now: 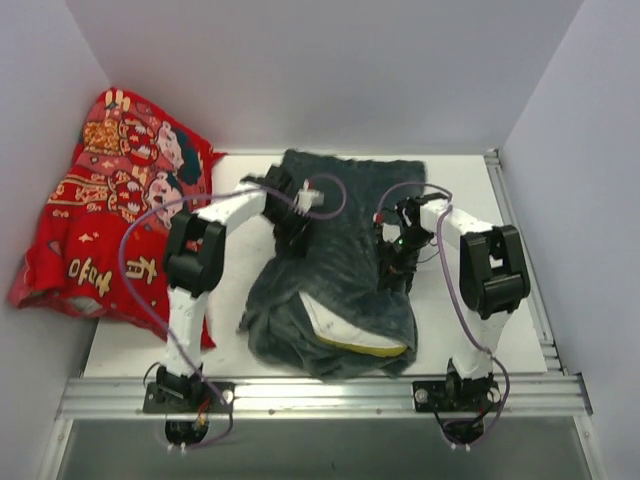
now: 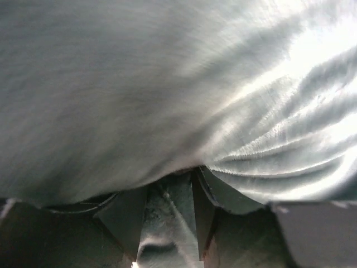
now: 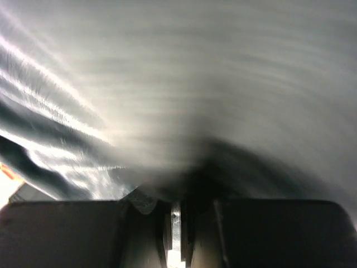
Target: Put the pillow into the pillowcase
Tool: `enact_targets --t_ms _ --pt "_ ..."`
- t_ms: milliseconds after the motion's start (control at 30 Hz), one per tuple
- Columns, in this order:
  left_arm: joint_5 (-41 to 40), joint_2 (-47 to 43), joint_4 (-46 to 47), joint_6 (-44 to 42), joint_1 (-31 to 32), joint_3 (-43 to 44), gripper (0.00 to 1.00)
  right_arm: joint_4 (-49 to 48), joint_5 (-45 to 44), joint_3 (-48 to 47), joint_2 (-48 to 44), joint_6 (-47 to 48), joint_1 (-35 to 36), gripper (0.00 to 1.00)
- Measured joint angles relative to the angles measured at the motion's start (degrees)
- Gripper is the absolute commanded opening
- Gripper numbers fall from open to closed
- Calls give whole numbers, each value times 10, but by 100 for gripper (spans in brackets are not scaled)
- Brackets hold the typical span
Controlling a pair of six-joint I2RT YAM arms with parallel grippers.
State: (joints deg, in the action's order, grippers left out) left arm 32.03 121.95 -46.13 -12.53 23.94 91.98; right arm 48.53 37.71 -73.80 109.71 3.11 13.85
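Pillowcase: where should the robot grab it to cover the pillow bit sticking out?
Probably the bunched hem of the pillowcase at its near edge, just above the pillow corner peeking out. Come from the near side, pinching from above: the opening faces that way, and the fabric there rises in folds that look easy to pinch.

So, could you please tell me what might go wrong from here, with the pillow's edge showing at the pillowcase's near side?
1. The right gripper looks shut on just a thin fold of the plush pillowcase, which may slip free under a pull.
2. The left gripper has its jaws apart around bunched fabric; closing could pinch both layers together.
3. The pillow shows its yellow-banded edge poking out at the near side; tugging might work it out further.
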Motion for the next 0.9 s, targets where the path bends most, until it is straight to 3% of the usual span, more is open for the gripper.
enact_targets --t_ms 100,200,267,300,333,367,467,500,533,600,667,767,900 --pt "8 117 -56 17 5 212 48 -2 17 28 -19 3 19 1" --pt "19 255 -46 31 11 479 61 -12 42 31 -34 0 42 15" --pt "19 301 -17 33 13 577 66 -10 49 22 -36 -6 61 23" --pt "18 309 -7 36 11 602 68 -5 52 15 -36 -10 71 33" --pt "18 309 3 41 9 609 70 -1 52 5 -35 -16 78 38" --pt "19 299 14 48 5 603 70 3 52 -8 -35 -19 84 39" --pt "21 208 62 93 -21 481 75 10 45 -72 -36 -27 96 63" --pt "22 165 82 113 -35 420 78 5 37 -96 -38 -33 97 84" --pt "21 125 96 129 -49 366 82 -2 26 -116 -42 -42 98 91" --pt "19 8 140 168 -93 221 97 -15 -10 -158 -53 -52 106 99" --pt "12 -110 171 196 -139 96 97 -21 -53 -192 -65 -61 126 99" --pt "-12 -265 198 219 -191 -23 97 -24 -130 -233 -78 -73 200 100" --pt "-52 -437 218 237 -190 -119 98 -7 -219 -248 -74 -83 330 100"
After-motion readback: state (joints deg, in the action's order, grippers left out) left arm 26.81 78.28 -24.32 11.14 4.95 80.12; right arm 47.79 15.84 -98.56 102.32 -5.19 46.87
